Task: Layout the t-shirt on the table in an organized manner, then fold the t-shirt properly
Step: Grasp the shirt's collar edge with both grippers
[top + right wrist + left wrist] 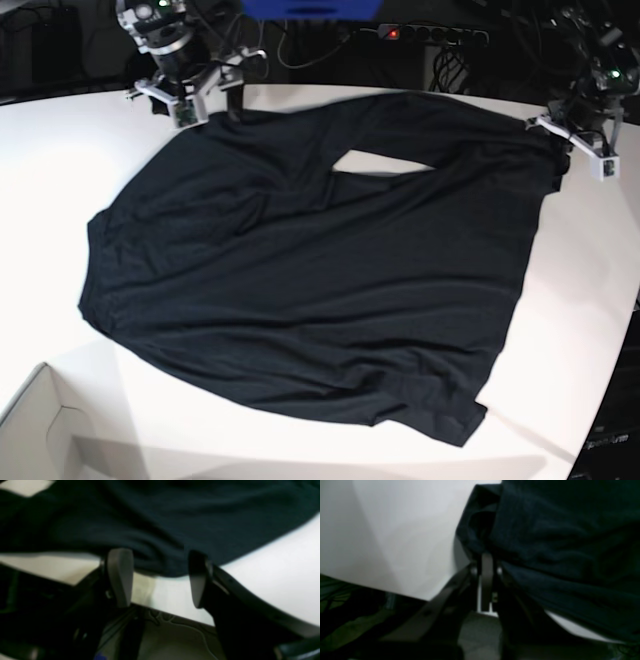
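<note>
I see the cardboard box [40, 430] corner at the near left corner of the table [580, 330], only in the base view. The t-shirt [310, 280] lies spread over the middle of the table, reaching the far edge. At the far edge, my right gripper [158, 577] shows in its wrist view with fingers released, standing apart at the shirt hem. My left gripper [487, 562] is clenched on a fold of the t-shirt at the far right edge. Behind the table, cables and a blue object appear. I can read no writing anywhere.
</note>
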Action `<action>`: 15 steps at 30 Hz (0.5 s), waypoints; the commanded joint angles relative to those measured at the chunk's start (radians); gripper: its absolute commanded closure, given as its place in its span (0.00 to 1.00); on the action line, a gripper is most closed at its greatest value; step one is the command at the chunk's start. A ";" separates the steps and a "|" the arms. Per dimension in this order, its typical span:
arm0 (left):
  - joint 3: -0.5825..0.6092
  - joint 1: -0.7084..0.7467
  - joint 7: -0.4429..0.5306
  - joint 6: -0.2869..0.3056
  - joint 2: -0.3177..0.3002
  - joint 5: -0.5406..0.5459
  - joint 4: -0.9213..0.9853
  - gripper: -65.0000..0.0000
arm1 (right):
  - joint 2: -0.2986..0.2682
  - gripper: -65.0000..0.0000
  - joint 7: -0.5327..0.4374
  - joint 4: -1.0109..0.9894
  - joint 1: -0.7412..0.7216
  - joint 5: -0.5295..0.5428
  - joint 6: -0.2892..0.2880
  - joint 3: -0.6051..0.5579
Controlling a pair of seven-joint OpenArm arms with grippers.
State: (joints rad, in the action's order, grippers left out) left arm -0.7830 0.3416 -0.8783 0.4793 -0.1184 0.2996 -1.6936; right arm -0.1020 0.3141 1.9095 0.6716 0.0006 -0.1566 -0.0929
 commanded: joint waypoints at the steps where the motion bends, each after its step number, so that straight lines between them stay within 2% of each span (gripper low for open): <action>1: -0.005 0.004 0.015 0.003 -0.013 0.006 -0.023 1.00 | -0.005 0.44 -0.023 0.015 0.007 0.002 0.004 -0.001; 15: -0.011 0.072 0.015 0.003 -0.013 0.006 -0.024 1.00 | -0.005 0.45 -0.023 -0.130 -0.060 0.002 0.004 0.005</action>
State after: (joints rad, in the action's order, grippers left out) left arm -0.7856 0.4046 -0.8772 0.4793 -0.1192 0.3000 -1.6985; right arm -0.1024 0.2893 1.7702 0.6106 -0.0029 -0.1562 -0.0898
